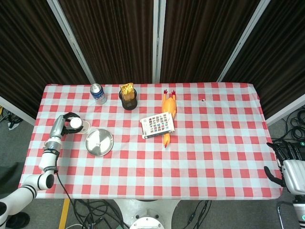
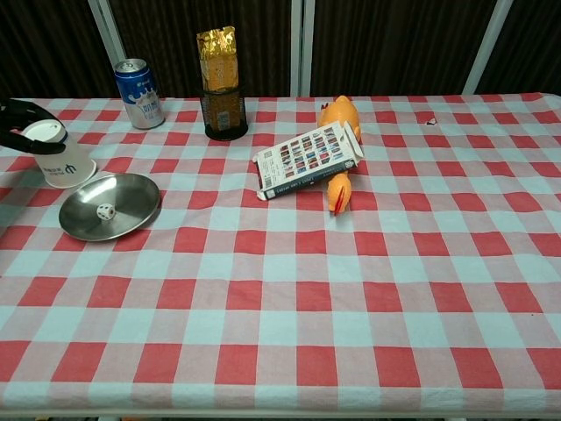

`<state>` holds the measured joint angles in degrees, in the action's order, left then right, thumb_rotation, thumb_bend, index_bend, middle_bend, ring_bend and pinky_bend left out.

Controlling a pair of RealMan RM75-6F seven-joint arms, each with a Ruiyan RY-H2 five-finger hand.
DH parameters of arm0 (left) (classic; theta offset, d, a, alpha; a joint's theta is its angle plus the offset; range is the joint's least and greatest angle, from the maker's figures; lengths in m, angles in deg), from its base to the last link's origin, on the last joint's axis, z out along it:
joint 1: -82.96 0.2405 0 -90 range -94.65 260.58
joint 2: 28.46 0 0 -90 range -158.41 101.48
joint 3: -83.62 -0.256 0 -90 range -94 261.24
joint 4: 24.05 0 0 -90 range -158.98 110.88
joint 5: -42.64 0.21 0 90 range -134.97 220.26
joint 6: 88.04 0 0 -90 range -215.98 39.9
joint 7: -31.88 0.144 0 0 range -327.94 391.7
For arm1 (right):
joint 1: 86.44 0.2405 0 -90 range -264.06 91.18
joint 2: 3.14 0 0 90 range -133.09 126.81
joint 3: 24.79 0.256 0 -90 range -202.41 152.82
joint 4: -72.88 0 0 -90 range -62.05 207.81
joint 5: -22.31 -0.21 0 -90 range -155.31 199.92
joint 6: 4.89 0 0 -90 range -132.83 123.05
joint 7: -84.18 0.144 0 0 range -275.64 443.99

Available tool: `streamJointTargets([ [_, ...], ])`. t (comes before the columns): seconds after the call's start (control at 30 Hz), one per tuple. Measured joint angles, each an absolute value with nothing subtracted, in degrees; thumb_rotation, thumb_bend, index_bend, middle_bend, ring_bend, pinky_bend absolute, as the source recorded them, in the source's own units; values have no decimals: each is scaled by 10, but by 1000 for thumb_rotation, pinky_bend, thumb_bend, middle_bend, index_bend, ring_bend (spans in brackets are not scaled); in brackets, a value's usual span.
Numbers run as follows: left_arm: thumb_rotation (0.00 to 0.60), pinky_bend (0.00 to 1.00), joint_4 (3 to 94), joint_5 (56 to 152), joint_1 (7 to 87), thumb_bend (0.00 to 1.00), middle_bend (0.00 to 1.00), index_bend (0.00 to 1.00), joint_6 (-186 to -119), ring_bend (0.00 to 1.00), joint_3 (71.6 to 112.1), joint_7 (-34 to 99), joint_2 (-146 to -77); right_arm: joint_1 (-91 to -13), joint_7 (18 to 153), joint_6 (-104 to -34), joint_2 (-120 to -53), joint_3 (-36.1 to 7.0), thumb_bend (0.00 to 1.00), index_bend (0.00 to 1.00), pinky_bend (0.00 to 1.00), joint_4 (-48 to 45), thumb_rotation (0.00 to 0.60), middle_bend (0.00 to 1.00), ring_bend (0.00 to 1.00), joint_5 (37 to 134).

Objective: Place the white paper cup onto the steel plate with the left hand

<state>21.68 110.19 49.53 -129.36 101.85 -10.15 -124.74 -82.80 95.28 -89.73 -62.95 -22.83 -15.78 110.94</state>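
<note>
Fingers (image 1: 71, 116) of the left hand (image 1: 64, 122) curl round the top of the white paper cup (image 1: 76, 124) in the head view, holding it where it stands upside down on the worktop (image 1: 214, 157), just at ten o'clock of the steel plate (image 1: 99, 142). The grip sits high on the narrow end of a light, thin cup; I judge it could crush or slip out once lifted. The right hand (image 1: 286, 164) hangs off the worktop's four o'clock corner, fingers apart, holding nothing.

From the chest view, the dark fingers (image 2: 24, 112) wrap the cup's (image 2: 60, 158) upper rim at the frame's nine o'clock edge, and the cup looks slightly tilted away from the plate (image 2: 131, 200). A small die (image 2: 105, 211) lies in the plate's middle. Set down on it, the cup would probably rock or topple, so the landing spot matters. The blue can (image 2: 138, 81) stands at one o'clock of the cup, near enough that a wide swing might clip it.
</note>
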Motion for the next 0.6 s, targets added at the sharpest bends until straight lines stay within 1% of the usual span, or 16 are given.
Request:
streamJointTargets([
  [0.2, 600, 272, 274, 1134, 501, 255, 364, 476, -1328, 216, 1007, -95, -1219, -825, 954, -895, -631, -228, 268, 146, 71, -156, 600, 198, 0, 1112],
  [0.4, 600, 270, 364, 1170, 505, 256, 366, 476, -1365, 216, 992, -73, -1177, -827, 953, -898, -630, -229, 268, 146, 71, -156, 600, 199, 0, 1112],
  [0.6, 600, 256, 464, 1207, 504, 258, 366, 476, -1370, 216, 958, -34, -1131, -828, 956, -896, -632, -230, 268, 146, 71, -154, 600, 199, 0, 1110],
])
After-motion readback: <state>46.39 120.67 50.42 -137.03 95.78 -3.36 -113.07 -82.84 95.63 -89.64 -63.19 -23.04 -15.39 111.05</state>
